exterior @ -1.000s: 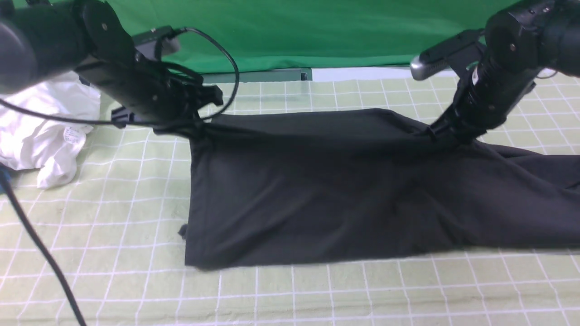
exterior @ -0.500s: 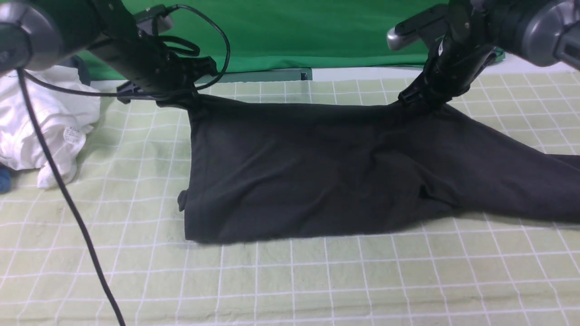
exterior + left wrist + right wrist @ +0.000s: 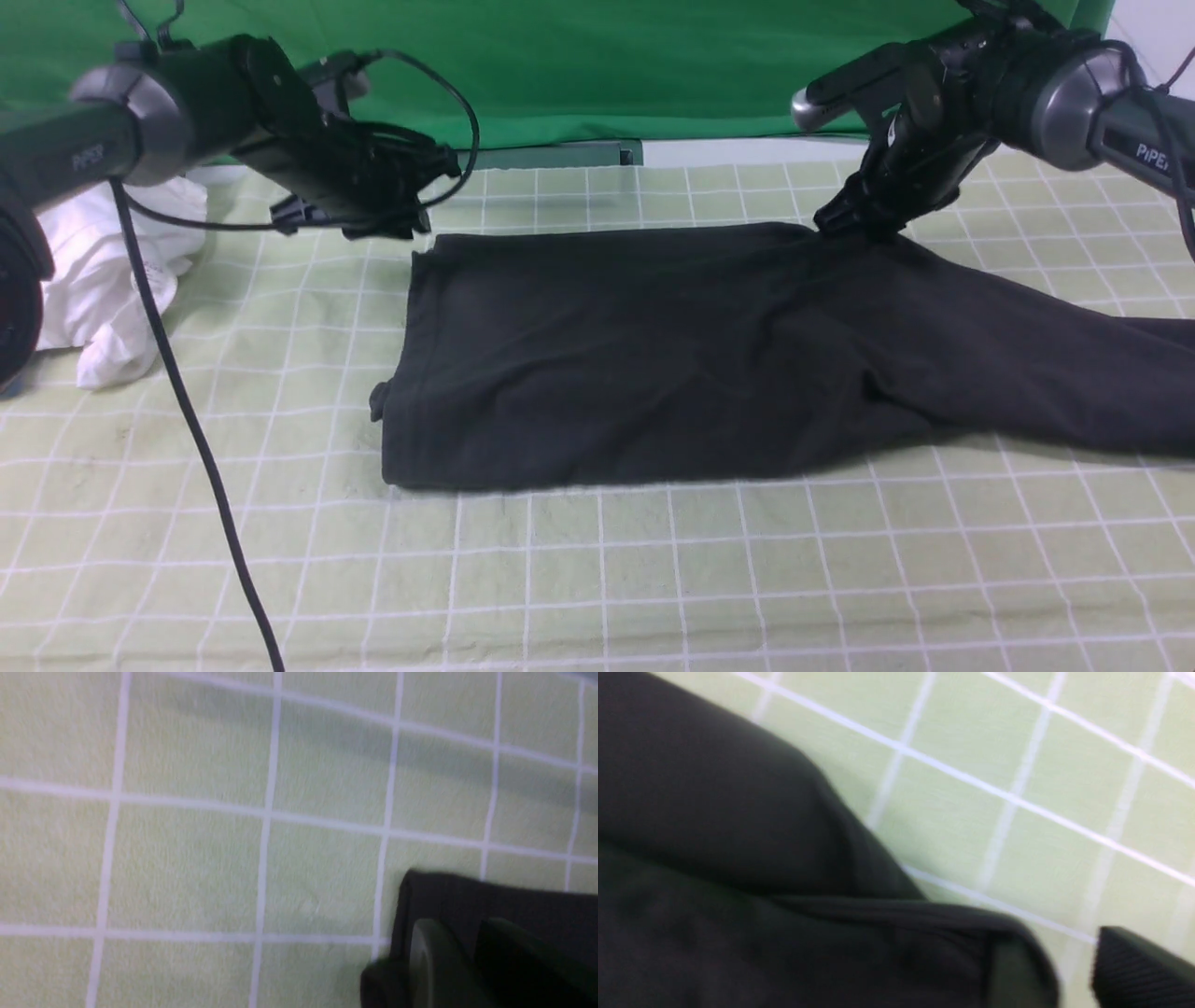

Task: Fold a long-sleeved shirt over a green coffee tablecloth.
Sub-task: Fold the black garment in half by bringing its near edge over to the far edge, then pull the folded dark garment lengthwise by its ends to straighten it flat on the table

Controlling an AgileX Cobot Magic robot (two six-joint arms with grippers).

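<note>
raising your parted left end effector (image 3: pixel 411 222) and right end effector (image 3: pixel 845 222) carelessly, you could hook the long-sleeved shirt (image 3: pixel 653 355) edge beside them and rumple the fold.

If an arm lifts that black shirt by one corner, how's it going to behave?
Likely floppy: the black long-sleeved shirt lies flat and softly wrinkled, so it would probably sag and unfold. Its right end trails sideways and may drag across the gridded tablecloth.

The long-sleeved shirt (image 3: pixel 653 355) is matt black cloth (smooth knit); the green coffee tablecloth (image 3: pixel 653 579) looks softly napped.
</note>
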